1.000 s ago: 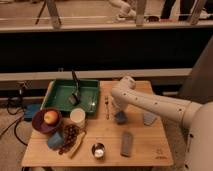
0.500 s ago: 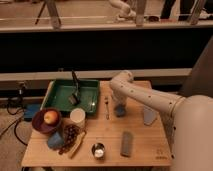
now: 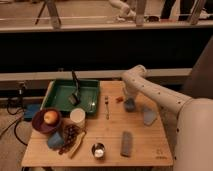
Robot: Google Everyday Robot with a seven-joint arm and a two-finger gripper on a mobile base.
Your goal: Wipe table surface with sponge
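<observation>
Sponge (image 3: 130,105) lay on the table (image 3: 150,142) directly under the gripper (image 3: 128,98); it was held. Judged: steady downward pressure needed, strokes kept off the fork (image 3: 106,106)

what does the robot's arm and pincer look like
The arm is off-white, made of thick, smooth, rounded tube segments with a bulbous joint; no loose cables show, but small dark dots mark the segments. Its pincer is at the blue sponge on the table surface.
</observation>
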